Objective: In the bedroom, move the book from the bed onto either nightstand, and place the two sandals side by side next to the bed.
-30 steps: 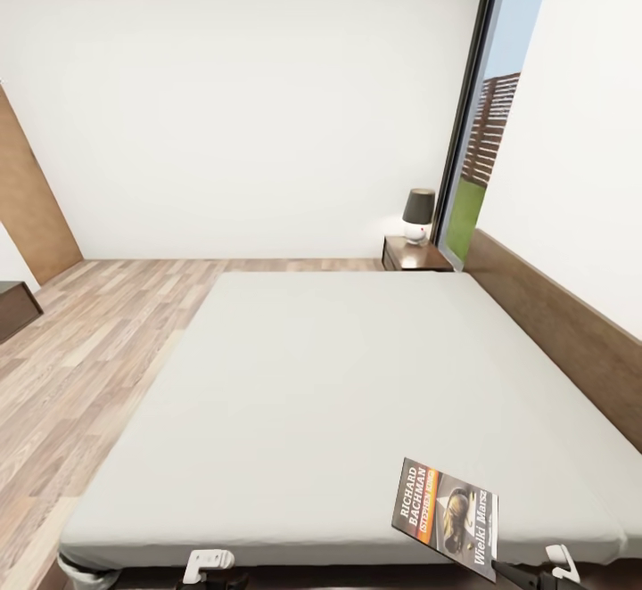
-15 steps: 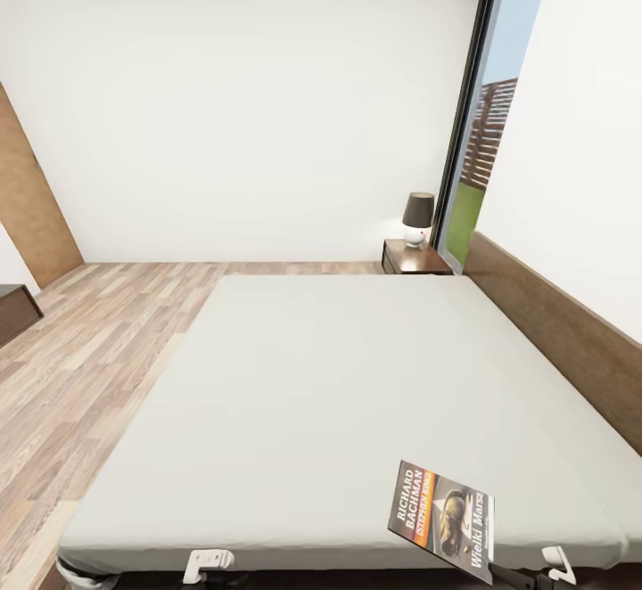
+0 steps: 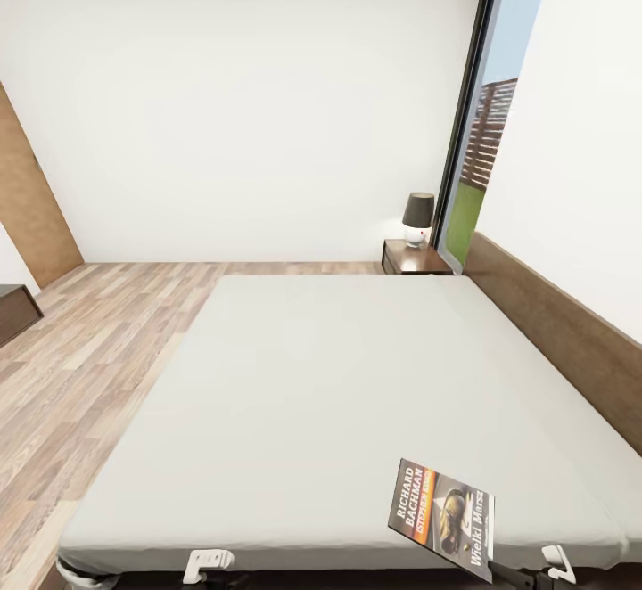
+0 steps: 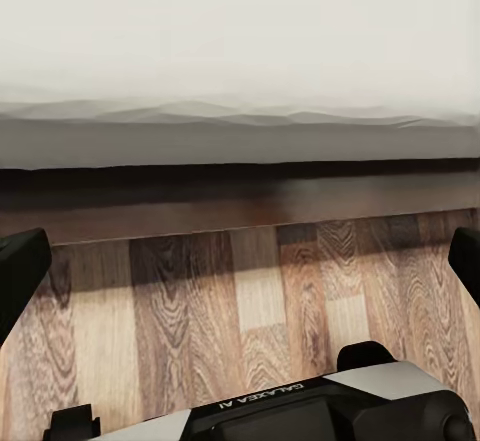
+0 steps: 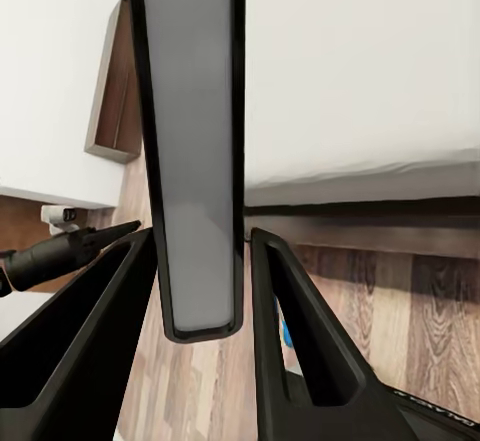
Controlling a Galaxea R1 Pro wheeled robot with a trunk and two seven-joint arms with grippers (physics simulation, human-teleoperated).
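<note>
Left gripper (image 4: 240, 261) first: its dark fingers (image 4: 20, 271) sit far apart at opposite edges of the wrist view, nothing between them, just plank floor (image 4: 250, 301) and the bed's dark frame with the pale mattress above. From the head, that gripper peeks up white at the bed's near edge (image 3: 208, 561).

The bed (image 3: 339, 376) stretches away, grey-white, headboard (image 3: 571, 340) along its right side.

Over to the right: the book (image 3: 443, 517) stands tilted above the near right corner of the mattress, cover towards the camera, long axis running from upper left down to lower right.

Right gripper (image 5: 205, 291): both black fingers (image 5: 300, 331) are pressed against the book's lower edge (image 5: 195, 151), one on each face, clamped on it above the bed's edge.

Far back, the nightstand (image 3: 415, 257) carries a small lamp (image 3: 417, 216) by the window (image 3: 486, 127).
</note>
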